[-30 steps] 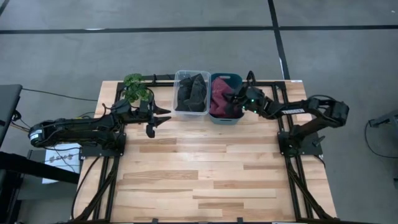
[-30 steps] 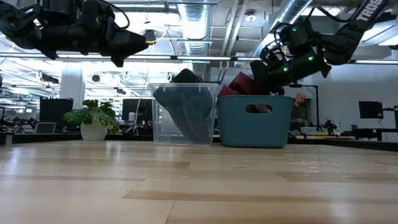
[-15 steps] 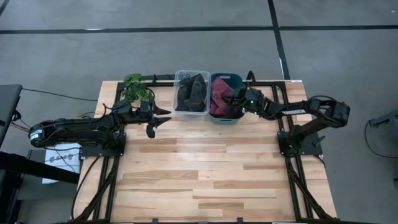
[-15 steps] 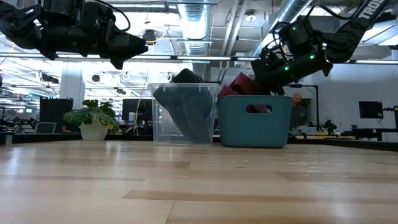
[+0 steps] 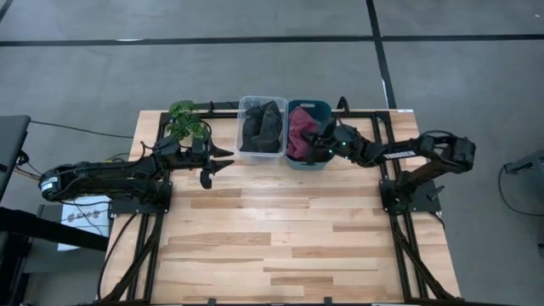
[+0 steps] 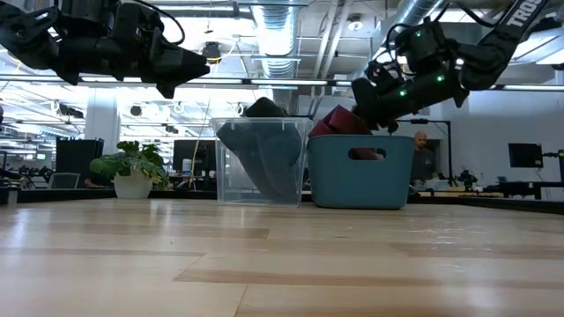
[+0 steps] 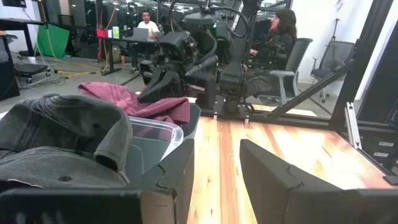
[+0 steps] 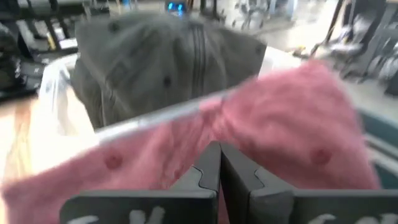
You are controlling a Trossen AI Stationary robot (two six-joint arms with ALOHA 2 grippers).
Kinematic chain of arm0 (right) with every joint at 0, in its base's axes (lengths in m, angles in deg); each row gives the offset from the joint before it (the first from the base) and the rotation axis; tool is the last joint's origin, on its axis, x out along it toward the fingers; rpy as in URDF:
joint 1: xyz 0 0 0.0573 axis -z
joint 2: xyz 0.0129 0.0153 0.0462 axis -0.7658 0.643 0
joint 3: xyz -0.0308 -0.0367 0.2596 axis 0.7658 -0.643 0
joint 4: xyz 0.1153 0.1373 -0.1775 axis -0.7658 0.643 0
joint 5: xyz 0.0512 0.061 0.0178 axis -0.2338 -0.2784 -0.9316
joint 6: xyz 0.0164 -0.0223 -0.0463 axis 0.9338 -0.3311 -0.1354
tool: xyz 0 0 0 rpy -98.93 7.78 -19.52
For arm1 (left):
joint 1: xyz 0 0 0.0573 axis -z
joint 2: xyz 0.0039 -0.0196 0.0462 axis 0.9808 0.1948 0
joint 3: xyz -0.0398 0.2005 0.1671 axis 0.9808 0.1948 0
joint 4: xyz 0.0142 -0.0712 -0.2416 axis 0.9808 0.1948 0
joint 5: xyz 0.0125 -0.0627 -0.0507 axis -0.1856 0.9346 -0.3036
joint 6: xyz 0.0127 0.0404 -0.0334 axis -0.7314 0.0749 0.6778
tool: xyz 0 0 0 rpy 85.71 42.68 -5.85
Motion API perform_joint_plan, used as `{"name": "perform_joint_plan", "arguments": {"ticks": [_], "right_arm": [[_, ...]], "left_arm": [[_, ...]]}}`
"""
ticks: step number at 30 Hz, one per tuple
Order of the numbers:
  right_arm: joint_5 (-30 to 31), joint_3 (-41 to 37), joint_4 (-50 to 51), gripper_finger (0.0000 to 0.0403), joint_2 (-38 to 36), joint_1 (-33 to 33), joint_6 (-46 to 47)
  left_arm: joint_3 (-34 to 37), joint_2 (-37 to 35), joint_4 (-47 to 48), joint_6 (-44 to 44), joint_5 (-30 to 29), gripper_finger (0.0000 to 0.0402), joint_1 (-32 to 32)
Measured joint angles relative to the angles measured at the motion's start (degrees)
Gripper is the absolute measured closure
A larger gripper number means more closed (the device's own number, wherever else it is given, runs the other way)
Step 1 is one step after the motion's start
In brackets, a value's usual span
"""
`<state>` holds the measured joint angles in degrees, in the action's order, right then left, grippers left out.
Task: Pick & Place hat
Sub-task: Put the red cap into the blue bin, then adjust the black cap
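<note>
Maroon hats (image 5: 300, 132) are piled in a teal bin (image 5: 310, 104), and grey hats (image 5: 262, 127) fill the clear bin (image 5: 255, 99) beside it at the table's far edge. My right gripper (image 5: 316, 146) is shut and hovers just over the maroon pile (image 6: 339, 119). In the right wrist view its closed fingertips (image 8: 219, 163) point at the pink-maroon cloth (image 8: 280, 124), with a grey hat (image 8: 161, 56) behind. My left gripper (image 5: 219, 161) waits open, held in the air left of the clear bin. My right gripper comes slanting down from the table's right onto the top of the maroon hat pile (image 8: 186, 168). Its shut fingers hide the spot, so I cannot tell whether they touch the cloth.
A potted plant (image 5: 185, 119) stands at the far left corner beside my left arm. The two bins sit side by side against the far edge. Bare wood stretches across the near half of the table (image 5: 280, 246). People sit at desks in the room behind.
My right gripper has moved a little toward the table's left and near edge, farther in over the maroon hats in the teal bin. The hats and bins have kept their places.
</note>
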<state>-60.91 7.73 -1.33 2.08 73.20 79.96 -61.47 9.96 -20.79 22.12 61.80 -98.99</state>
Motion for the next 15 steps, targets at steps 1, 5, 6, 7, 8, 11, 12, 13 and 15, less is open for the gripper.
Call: {"name": "perform_joint_plan", "arguments": {"ticks": [1,5,6,7,8,11,12,13,15], "right_arm": [[0.46,0.0,-0.84,0.0403,-0.29,-0.24,-0.51],[0.64,0.0,-4.05,0.0403,-1.35,-0.97,-1.3],[0.67,0.0,-4.35,0.0403,-1.84,-1.19,-1.58],[0.68,0.0,-4.58,0.0403,-2.38,-1.39,-2.24],[0.7,0.0,-4.86,0.0403,-3.0,-1.62,-2.76],[2.76,0.0,-4.86,0.0403,-5.38,-2.64,-4.3],[4.18,0.0,-4.86,0.0403,-6.32,-3.02,-4.77],[5.54,0.0,-4.85,0.0403,-7.4,-3.44,-5.35],[7.46,0.0,-4.77,0.0403,-9.6,-4.13,-5.97]], "left_arm": [[0.0,0.0,0.08,0.0,0.0,0.0274,0.0],[0.0,0.0,0.11,0.0,0.0,0.0274,0.0],[0.0,0.0,0.09,-0.03,0.01,0.0274,0.0],[0.0,0.0,0.08,-0.08,0.01,0.0274,0.0],[0.0,0.0,0.03,-0.1,0.0,0.0274,0.0],[0.0,0.01,-0.27,-1.18,0.0,0.0274,0.0],[0.0,0.22,-0.47,-2.23,0.0,0.0274,0.0],[0.0,0.58,-0.74,-3.2,0.0,0.0274,0.0],[0.0,2.15,-2.88,-3.56,0.0,0.0274,0.0]]}}
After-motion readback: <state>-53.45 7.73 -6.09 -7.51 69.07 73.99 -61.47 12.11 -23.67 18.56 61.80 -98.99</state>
